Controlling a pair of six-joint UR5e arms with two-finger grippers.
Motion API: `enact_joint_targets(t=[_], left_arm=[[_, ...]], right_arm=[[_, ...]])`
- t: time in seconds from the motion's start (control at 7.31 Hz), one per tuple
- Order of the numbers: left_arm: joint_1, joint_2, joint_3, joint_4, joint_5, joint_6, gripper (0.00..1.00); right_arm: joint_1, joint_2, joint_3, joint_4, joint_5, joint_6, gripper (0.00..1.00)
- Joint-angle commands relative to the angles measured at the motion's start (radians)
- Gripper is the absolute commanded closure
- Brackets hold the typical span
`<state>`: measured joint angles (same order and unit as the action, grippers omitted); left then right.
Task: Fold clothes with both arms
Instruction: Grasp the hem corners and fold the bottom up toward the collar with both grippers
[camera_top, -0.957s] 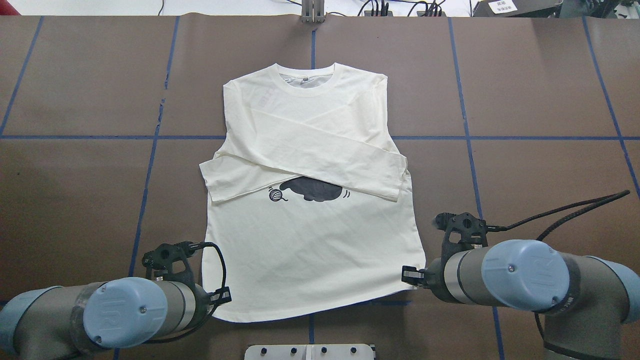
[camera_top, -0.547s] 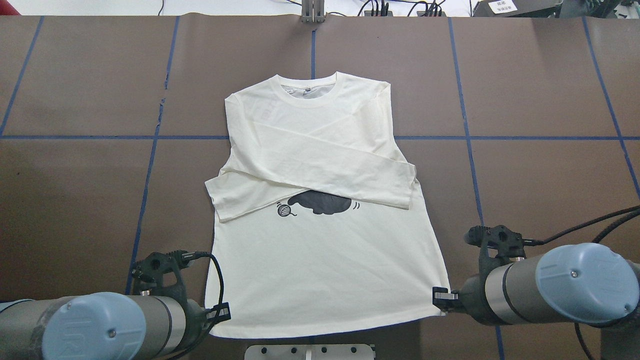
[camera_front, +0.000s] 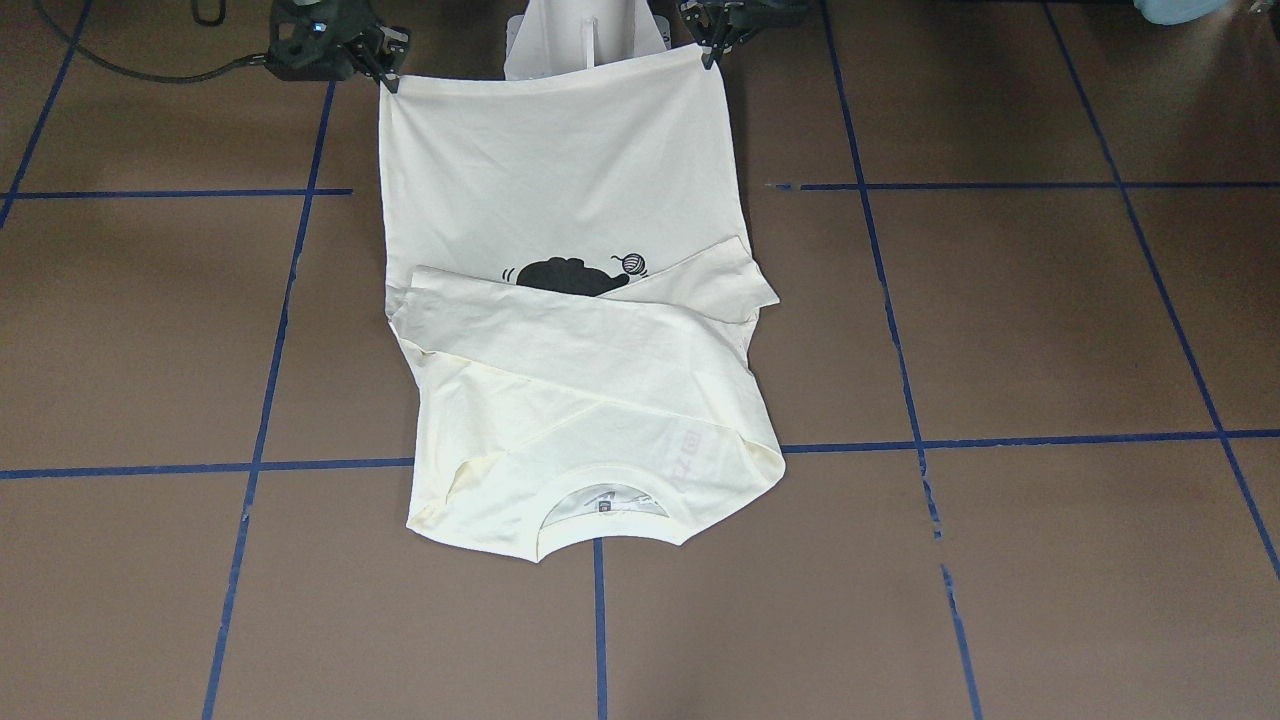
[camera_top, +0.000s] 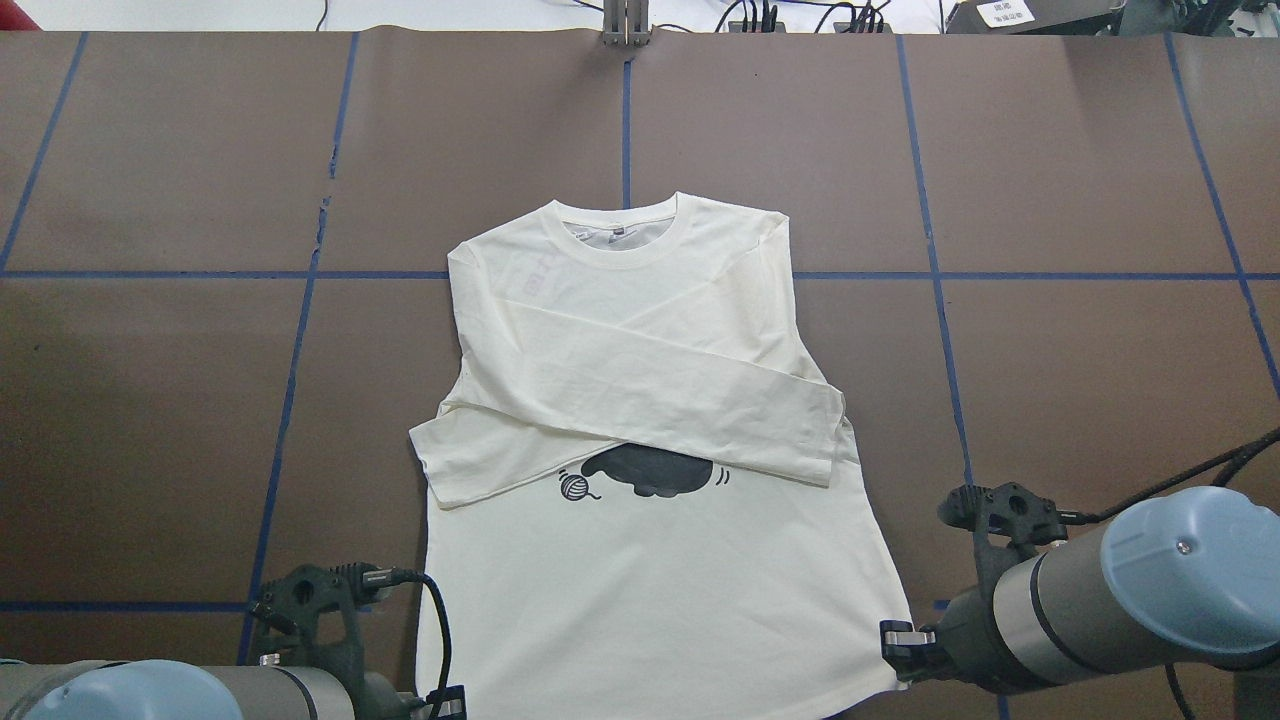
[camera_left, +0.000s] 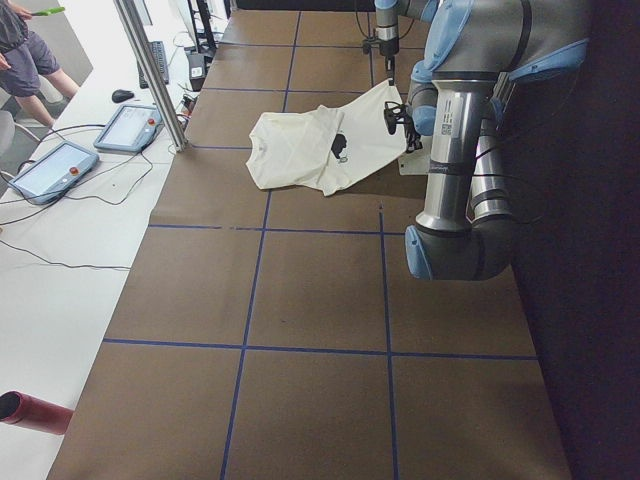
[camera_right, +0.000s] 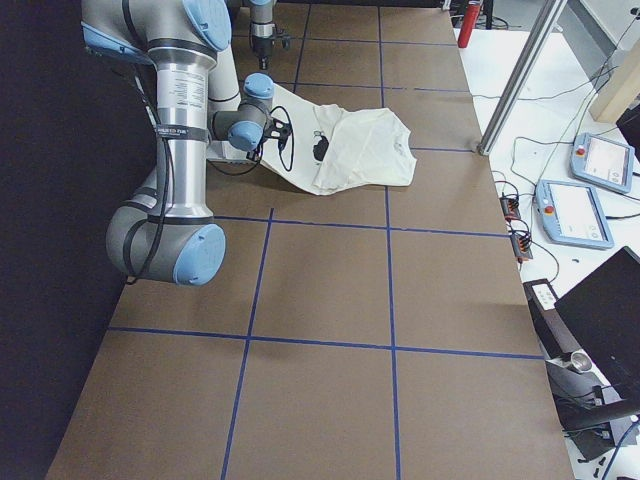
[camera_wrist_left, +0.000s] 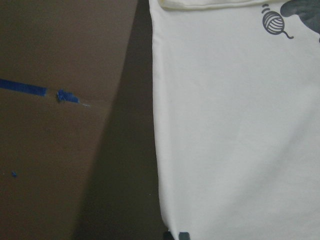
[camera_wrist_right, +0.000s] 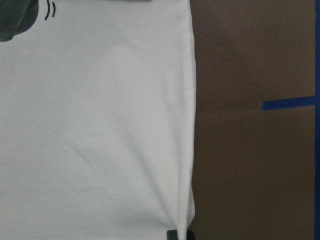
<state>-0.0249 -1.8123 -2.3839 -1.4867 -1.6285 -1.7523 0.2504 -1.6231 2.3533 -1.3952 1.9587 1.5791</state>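
Observation:
The cream long-sleeved shirt (camera_top: 640, 380) lies print side up, collar at the far end, both sleeves folded across the chest. The sleeves cover the top of the black cat (camera_top: 650, 470); the yarn ball (camera_top: 573, 486) shows beside it. My left gripper (camera_top: 445, 700) is shut on the hem's left corner. My right gripper (camera_top: 895, 637) is shut on the hem's right corner. In the front-facing view the hem hangs taut between the right gripper (camera_front: 387, 70) and the left gripper (camera_front: 712, 48), raised off the table, while the shirt's collar half (camera_front: 580, 440) rests flat.
Blue tape lines (camera_top: 930, 275) cross the brown table. The white base plate (camera_front: 585, 40) sits behind the raised hem. A metal post (camera_left: 150, 75) and teach pendants (camera_left: 125, 128) stand past the table's far side. A red bottle (camera_left: 30, 412) lies off the table.
Both arms have drawn back toward the robot's base with the hem corners held. The whole shirt has slid toward the near edge, collar following.

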Motion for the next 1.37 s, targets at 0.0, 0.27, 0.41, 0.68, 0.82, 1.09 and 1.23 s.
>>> enact_joint_targets(t=[0.0,0.27,0.41,0.68,0.82,1.09,1.23], left_arm=[[-0.07,-0.035,-0.001,-0.001,-0.033,0.002,1.0],[-0.244,-0.087,0.011,-0.001,-0.068,0.109,1.0],[-0.351,-0.09,0.035,-0.003,-0.124,0.167,1.0],[-0.464,-0.096,0.145,-0.012,-0.154,0.209,1.0],[-0.501,-0.132,0.185,-0.012,-0.154,0.209,1.0],[-0.588,-0.2,0.321,-0.061,-0.154,0.209,1.0],[-0.624,-0.211,0.438,-0.173,-0.154,0.209,1.0]], right_arm=[[0.135,0.058,-0.04,0.001,0.008,-0.024,1.0],[0.322,0.104,-0.173,0.161,0.054,-0.033,1.0],[0.383,0.145,-0.262,0.254,0.066,-0.033,1.0],[0.489,0.253,-0.391,0.281,0.089,-0.031,1.0],[0.527,0.328,-0.461,0.28,0.091,-0.028,1.0],[0.595,0.493,-0.65,0.283,0.08,-0.043,1.0],[0.616,0.562,-0.749,0.283,0.077,-0.071,1.0]])
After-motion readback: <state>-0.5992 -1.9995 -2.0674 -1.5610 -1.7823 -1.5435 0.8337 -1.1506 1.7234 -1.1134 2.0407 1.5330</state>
